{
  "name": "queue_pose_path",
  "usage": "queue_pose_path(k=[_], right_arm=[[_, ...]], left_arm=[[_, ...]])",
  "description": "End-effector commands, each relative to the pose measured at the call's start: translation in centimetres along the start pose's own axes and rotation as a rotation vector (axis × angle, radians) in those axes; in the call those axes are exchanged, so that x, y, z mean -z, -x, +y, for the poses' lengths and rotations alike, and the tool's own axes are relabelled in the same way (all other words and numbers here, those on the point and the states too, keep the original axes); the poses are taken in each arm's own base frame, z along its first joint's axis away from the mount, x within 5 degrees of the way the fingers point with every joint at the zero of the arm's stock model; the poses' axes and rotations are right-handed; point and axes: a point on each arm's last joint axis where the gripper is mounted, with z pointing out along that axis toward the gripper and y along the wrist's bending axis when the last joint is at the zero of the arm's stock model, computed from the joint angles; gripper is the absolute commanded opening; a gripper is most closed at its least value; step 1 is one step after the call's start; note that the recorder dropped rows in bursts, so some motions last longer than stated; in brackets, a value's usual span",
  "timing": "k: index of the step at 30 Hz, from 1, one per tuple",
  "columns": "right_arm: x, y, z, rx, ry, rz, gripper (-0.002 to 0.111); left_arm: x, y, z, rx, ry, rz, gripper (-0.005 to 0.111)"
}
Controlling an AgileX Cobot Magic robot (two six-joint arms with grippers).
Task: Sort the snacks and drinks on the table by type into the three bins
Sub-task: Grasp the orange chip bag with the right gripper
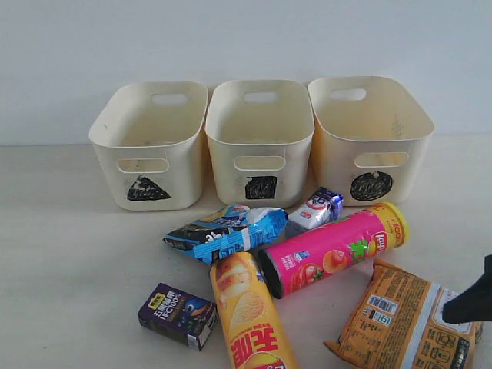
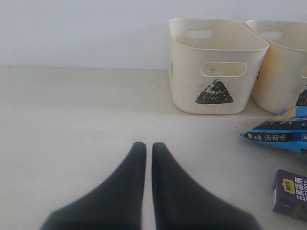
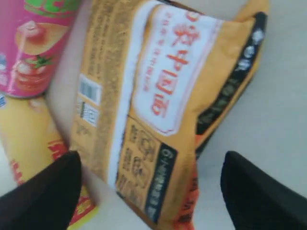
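Right gripper [image 3: 151, 160] hung with its two black fingers spread wide, one on either side of an end of the orange-brown bag [image 3: 158, 91]. Neither finger visibly pressed the bag, and nothing was gripped. From across the room only its dark tip showed, poking in from the right edge above that bag, which lay flat at the front right of the table [image 1: 69, 254].

Left gripper [image 2: 145, 149] sat well above bare tabletop, its fingers drawn together to a thin slit and empty, pointing roughly towards the triangle bin [image 2: 218, 67].

That bin stood in a row at the back with the square bin [image 1: 260, 138] and the circle bin [image 1: 369, 134]. The pink cylinder [image 1: 334, 250] lay on its side in the middle, its dark end against the yellow cylinder [image 1: 250, 315]. The blue-black bag [image 1: 227, 233] lay before the square bin with the white and blue carton [image 1: 314, 210] just beside it. The purple carton [image 1: 177, 315] lay at the front left, near the yellow cylinder.
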Motion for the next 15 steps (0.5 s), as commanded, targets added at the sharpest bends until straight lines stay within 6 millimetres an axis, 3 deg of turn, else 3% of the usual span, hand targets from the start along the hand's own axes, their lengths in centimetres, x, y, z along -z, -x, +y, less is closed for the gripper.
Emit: queue_pose_path(k=[1,7,15], right_arm=[[-0.4,0.3,-1.4,-0.061,-0.092,-0.050,0.073],[-2.3,0.7,-3.0,-0.146,-0.103,0.000,0.092],[-5.1,1.8,-4.2,-0.178,0.015,-0.022,0.093]], left_arm=[[0.0,0.0,0.0,-0.010,-0.003,-0.006,0.004],[0.0,0.0,0.0,-0.010,-0.003,-0.006,0.004],[0.0,0.0,0.0,-0.010,-0.003,-0.006,0.004]])
